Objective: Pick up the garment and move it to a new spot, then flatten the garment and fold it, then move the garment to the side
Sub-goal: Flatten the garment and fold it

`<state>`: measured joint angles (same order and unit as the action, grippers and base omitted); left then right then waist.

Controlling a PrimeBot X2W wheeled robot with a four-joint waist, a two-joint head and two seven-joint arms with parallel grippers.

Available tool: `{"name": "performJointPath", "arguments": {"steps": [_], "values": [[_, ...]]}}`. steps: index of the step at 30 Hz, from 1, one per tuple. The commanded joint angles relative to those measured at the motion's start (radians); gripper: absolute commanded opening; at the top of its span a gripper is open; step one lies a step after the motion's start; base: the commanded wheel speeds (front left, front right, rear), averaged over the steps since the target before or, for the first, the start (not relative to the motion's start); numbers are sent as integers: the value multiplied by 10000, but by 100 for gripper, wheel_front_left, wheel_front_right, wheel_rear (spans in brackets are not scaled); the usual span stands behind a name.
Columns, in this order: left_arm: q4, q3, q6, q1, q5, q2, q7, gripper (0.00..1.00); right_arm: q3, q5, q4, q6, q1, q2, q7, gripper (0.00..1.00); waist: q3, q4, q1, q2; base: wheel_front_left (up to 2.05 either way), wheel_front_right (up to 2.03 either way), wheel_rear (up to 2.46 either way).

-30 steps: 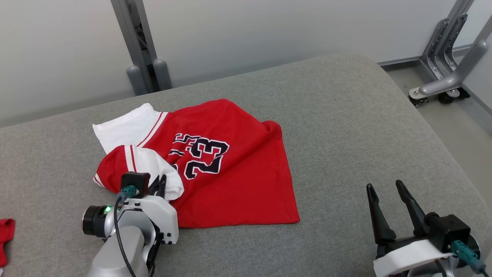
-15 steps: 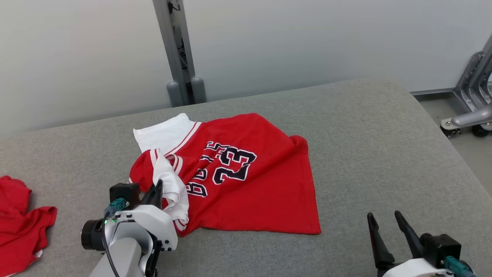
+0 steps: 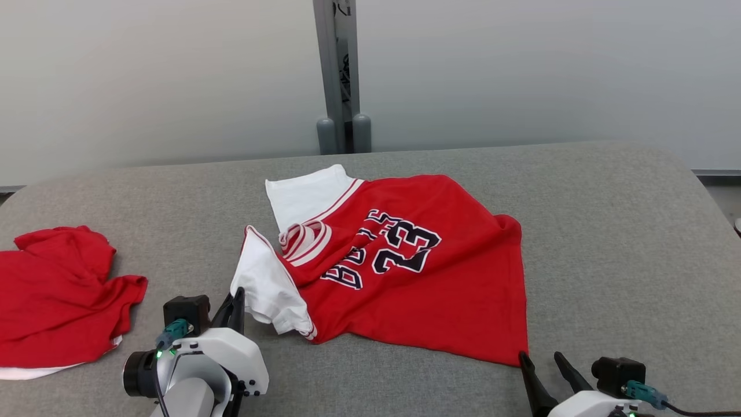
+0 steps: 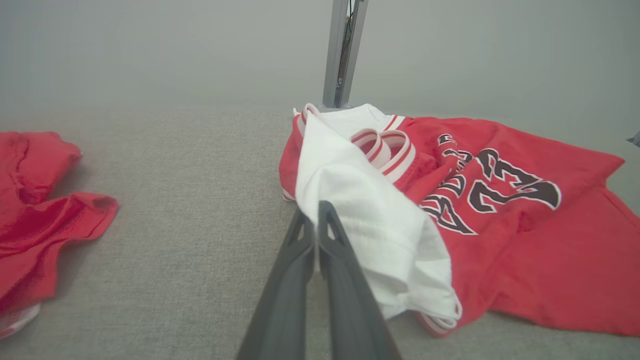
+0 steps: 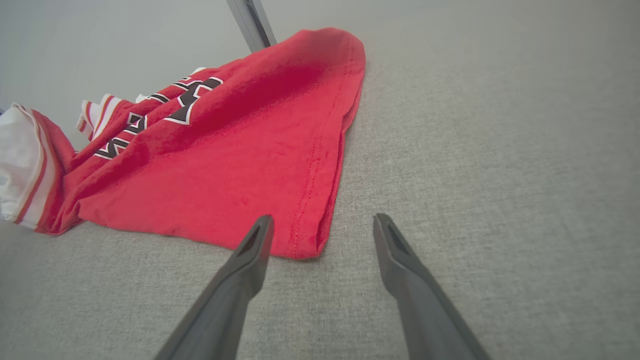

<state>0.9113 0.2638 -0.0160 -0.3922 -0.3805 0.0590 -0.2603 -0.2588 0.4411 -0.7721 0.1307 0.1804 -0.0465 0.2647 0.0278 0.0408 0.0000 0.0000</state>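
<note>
Garment (image 3: 440, 301), rumpled red cloth, coarse grey upholstery (image 3: 608, 220)

A big soft gray pad (image 3: 608, 231) lay in front. Behind it stood a plain pale wall (image 3: 145, 75) in even light. A gray metal post (image 3: 338, 63) ran up it, with two round pegs (image 3: 362, 132) at its foot. A dim strip far right was maybe floor (image 3: 725, 197).

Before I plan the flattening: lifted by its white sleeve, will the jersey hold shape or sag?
Likely floppy: the jersey sags in folds from the white sleeve pinched by the left gripper. Probably light: a fingertip pinch holds the sleeve up. It may drag on the textured grey surface.
</note>
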Motion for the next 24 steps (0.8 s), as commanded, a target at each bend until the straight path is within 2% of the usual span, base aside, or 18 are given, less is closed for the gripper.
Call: {"name": "performJointPath", "arguments": {"steps": [1, 8, 15, 16, 17, 24], "values": [[-44, 7, -14, 121, 10, 69, -30, 0, -36, 121, -115, 2, 113, -82, 20, 100, -26, -137, 0, 0, 0, 0, 0], [-38, 115, 42, 121, 0, -1, -30, 0, -989, 2016, -1601, 2, 795, -77, -117, 100, -64, -503, 0, 0, 0, 0, 0], [-149, 141, 45, 159, -88, -34, -30, 0, -1418, 2857, -2152, 2, 1087, -62, -50, 100, -56, -617, 0, 0, 0, 0, 0], [-174, 145, 38, 140, -109, -43, -30, 0, -1581, 3127, -2270, 2, 1123, -57, -38, 38, -61, -637, 0, 0, 0, 0, 0], [-184, 139, 26, 136, -107, -47, -30, 0, -1662, 3197, -2332, 2, 1158, -57, -33, 0, -64, -642, 0, 0, 0, 0, 0], [-225, 28, -54, 203, -103, -52, -30, 0, -1901, 3456, -2494, 2, 1436, -56, 1, 0, -52, -562, 0, 0, 0, 0, 0]]}}
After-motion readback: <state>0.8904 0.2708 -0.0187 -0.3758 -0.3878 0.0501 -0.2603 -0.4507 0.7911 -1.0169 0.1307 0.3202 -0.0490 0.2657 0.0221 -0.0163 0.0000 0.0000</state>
